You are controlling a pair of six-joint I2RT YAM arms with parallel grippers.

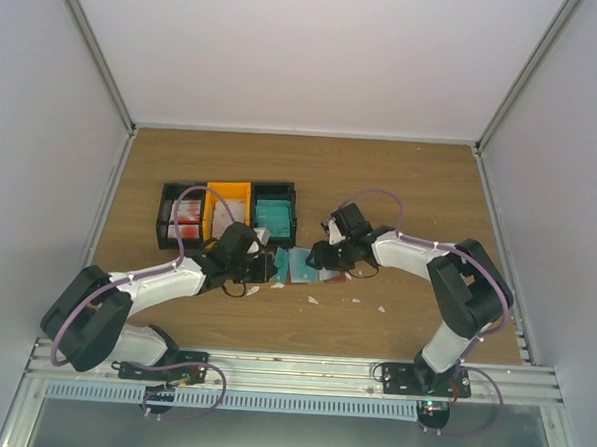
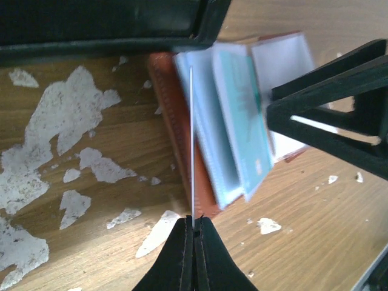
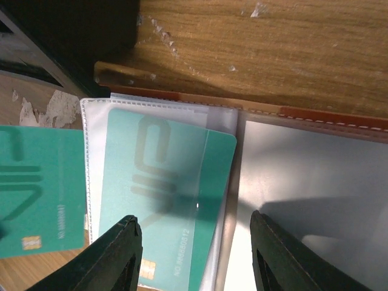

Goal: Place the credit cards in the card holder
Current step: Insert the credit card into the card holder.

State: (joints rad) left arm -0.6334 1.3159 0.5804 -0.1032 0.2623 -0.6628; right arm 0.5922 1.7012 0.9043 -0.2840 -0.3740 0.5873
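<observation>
One teal card is lodged partway in the open card holder on the worktop beneath the wide-spread right gripper, a second card is pinched by the left gripper, and more are left in the bins.

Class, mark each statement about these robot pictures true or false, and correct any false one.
1. The card holder lies open on the wooden table. True.
2. The right gripper is shut on a red card. False: it is open, its fingers either side of a teal card.
3. The left gripper is shut on a thin sheet seen edge-on. True.
4. All the joined bins are black. False: the middle bin is orange.
5. The right-hand bin holds teal cards. True.
</observation>
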